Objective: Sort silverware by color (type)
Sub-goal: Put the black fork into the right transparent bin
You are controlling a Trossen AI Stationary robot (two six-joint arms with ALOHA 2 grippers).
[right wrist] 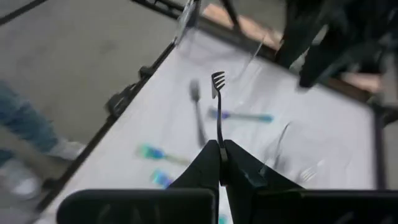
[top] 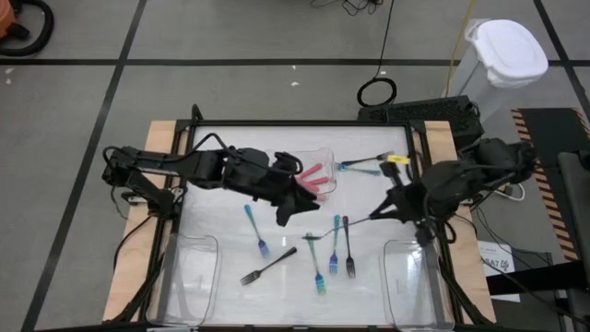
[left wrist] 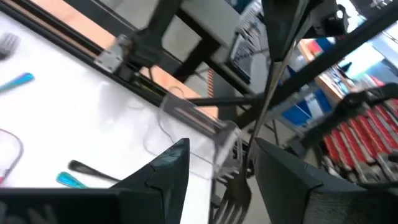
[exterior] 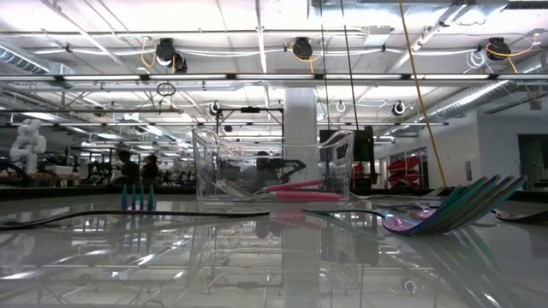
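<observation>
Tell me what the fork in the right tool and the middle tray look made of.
The fork in the right tool: dark grey all over with a dull sheen, likely metal. The tray: see-through with glossy edges, likely clear plastic; pink-handled pieces show through its wall.

White table (top: 221,242) with scattered forks (top: 267,265) and clear trays (top: 192,277)

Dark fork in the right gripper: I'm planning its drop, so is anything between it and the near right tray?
Nothing visible. The right gripper holds the dark fork close to the near right tray; the teal forks lie on its other side.
</observation>
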